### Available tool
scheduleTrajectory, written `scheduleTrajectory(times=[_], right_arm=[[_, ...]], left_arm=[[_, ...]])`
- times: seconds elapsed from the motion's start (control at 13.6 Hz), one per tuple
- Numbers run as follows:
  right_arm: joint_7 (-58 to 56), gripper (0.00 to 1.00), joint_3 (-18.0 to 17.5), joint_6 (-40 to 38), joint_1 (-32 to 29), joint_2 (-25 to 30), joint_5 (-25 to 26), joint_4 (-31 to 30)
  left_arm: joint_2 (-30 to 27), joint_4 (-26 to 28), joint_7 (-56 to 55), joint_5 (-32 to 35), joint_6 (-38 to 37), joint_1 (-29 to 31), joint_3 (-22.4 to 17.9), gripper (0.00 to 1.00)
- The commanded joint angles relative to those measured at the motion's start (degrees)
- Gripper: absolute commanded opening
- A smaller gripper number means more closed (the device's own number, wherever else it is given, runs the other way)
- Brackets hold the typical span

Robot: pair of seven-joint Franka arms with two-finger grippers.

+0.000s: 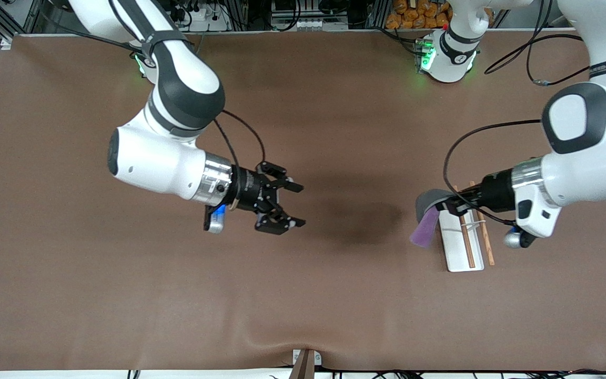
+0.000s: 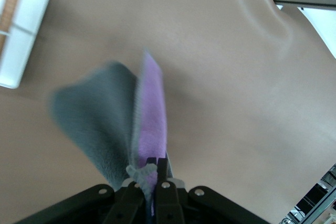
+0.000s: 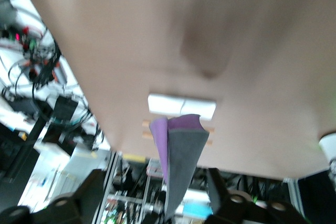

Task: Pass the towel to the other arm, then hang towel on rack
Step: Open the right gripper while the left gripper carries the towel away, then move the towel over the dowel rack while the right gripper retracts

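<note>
The towel (image 1: 425, 217), grey on one face and purple on the other, hangs from my left gripper (image 1: 446, 203), which is shut on its top edge. The gripper is over the end of the rack (image 1: 458, 251) that lies farther from the front camera. The rack is a white base with two wooden rods (image 1: 467, 239). In the left wrist view the towel (image 2: 105, 119) hangs from the shut left gripper (image 2: 156, 165), with the rack's base (image 2: 26, 30) beside it. My right gripper (image 1: 301, 205) is open and empty over the table's middle. Its wrist view shows the open right gripper (image 3: 153, 195), the towel (image 3: 184, 150) and the rack (image 3: 181, 106).
The brown table cloth (image 1: 303, 295) covers the whole table. Both arm bases stand along the table's edge farthest from the front camera. A small clamp (image 1: 305, 362) sits at the edge nearest it. A cable (image 1: 455, 152) loops from the left arm's wrist.
</note>
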State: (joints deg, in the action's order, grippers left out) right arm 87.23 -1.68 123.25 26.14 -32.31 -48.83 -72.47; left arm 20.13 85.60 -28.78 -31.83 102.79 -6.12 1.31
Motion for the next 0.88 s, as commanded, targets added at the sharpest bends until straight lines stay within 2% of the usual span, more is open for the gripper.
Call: scheduleTrajectory(times=[0.0,0.22,0.52,0.81], right_arm=[[-0.74,1.0,-0.78,-5.2,-3.89,0.05,6.61,0.22],[-9.5,1.0,-0.7,-14.15,-8.36,1.1,16.18,0.31],[-28.65,1.0,-0.7,-24.97,-15.31,3.21,27.97,0.22],[-45.44,1.0,-0.7,-30.7,-20.94,4.97,36.68,0.31]], left_arm=[[-0.35,0.62,3.02,2.72,-1.37,1.72,0.45,0.0],[0.61,0.45,5.31,15.01,-0.32,0.94,0.71,0.0],[2.46,0.8,5.58,18.11,3.81,0.85,0.71,0.0],[4.04,0.8,5.58,24.35,6.54,-0.03,0.98,0.0]])
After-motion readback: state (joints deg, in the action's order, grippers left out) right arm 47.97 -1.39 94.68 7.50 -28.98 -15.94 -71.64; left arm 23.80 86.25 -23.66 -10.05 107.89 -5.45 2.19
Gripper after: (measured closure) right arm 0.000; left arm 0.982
